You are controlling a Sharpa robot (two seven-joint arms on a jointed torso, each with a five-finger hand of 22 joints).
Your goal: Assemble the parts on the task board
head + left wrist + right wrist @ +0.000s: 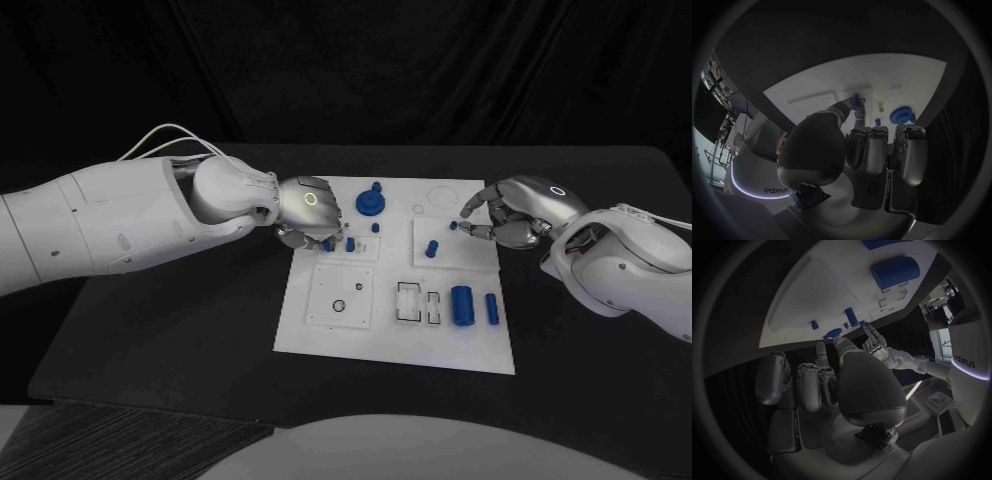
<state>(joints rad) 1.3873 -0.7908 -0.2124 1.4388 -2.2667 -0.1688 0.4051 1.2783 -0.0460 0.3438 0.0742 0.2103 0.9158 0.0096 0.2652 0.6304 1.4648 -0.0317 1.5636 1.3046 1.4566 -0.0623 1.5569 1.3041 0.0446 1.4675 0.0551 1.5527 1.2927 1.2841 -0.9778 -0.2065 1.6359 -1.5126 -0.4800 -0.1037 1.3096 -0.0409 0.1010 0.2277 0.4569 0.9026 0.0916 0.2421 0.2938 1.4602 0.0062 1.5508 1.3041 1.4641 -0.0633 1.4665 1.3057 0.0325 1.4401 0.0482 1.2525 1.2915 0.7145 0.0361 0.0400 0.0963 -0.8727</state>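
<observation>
Left hand (307, 208) of mine pinches a small blue part (856, 101) at the task board's (346, 330) upper left recess; right hand (508, 212) hovers curled, its contents unclear. Judged step: pulling this peg out. Next calls for a straight upward lift.

Board (325, 335) lay mid-table (173, 330). Round knobbed part (372, 202) stood at its far edge, left of centre. Fat cylinder (462, 305) lay near the right edge (slim peg (492, 309) just right of it). Left hand (309, 212) over the far-left corner, right hand (508, 212) over the far-right.
</observation>
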